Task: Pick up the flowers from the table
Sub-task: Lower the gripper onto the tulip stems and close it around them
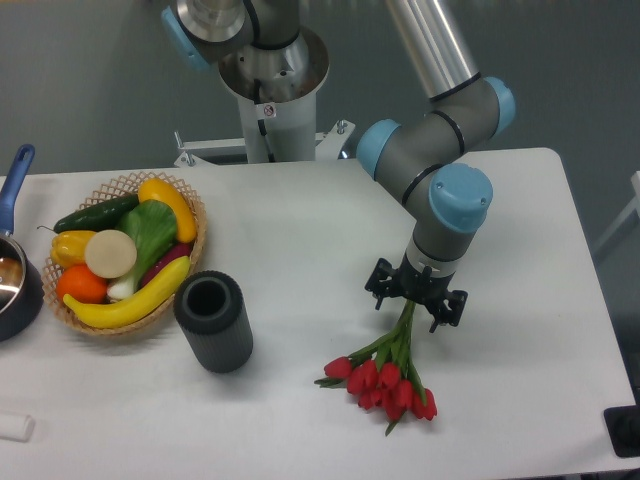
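The flowers [385, 382] are a bunch of red tulips with green stems. They lie on the white table [300, 230] at the front right, blooms toward the front edge and stems pointing back. My gripper [416, 297] points straight down over the upper end of the stems, which run in under it. Its black jaws look spread apart on either side of the stems. The fingertips are visible below the gripper body, and they are not gripping the stems.
A dark grey cylindrical cup [213, 321] stands left of the flowers. A wicker basket [196, 215] of fruit and vegetables sits at the left. A blue-handled pan [14, 280] is at the left edge. The arm's base [270, 90] stands behind the table.
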